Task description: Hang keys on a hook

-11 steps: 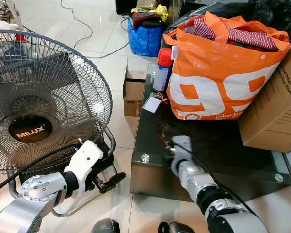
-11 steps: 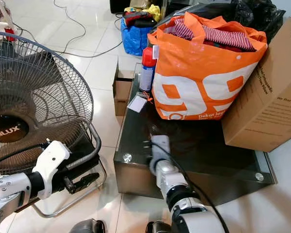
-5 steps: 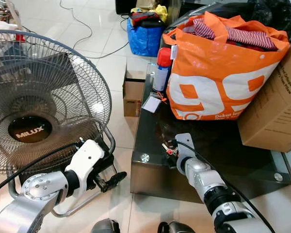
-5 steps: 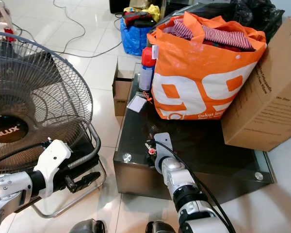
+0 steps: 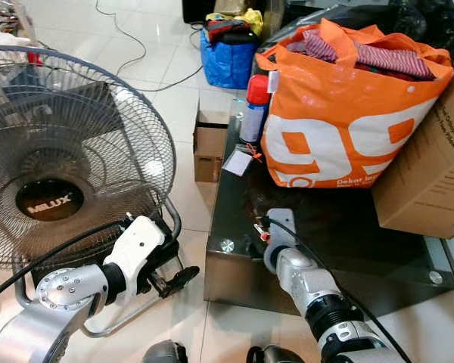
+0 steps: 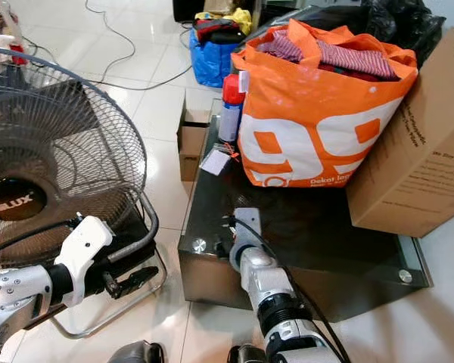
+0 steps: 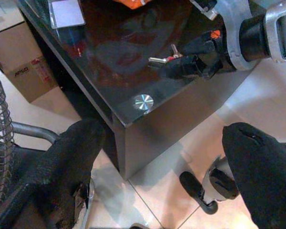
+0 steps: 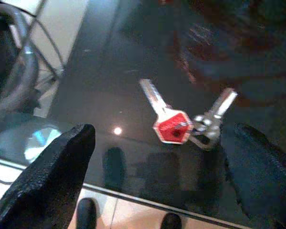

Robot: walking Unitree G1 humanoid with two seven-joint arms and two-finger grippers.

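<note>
Nearest, at about seven o'clock, the left gripper point(image 5: 183, 277) hangs high over the white tiled floor point(image 5: 183, 181), in front of the big wire-caged floor fan point(image 5: 68, 151); its two black fingers point(image 7: 66, 167) are spread wide and hold nothing.

Straight ahead at six o'clock, the right gripper point(image 8: 157, 157) reaches over the near left corner of the low black glass-topped table point(image 5: 348, 234). Its fingers are wide open, one on each side of the keys, and grip nothing; I cannot tell whether the tips touch the glass.

The small bunch of silver keys with a red head point(image 8: 181, 121) lies flat on the dark glass between those fingers: one key has a red plastic head and a bare metal blade, joined by a ring to a second plain silver key splayed off to the other side.

Further back on the table, around twelve to one o'clock, stands a bulging orange and white shopping bag point(image 5: 348, 113) stuffed with striped cloth. A brown cardboard box point(image 5: 431, 166) leans at two o'clock.
</note>
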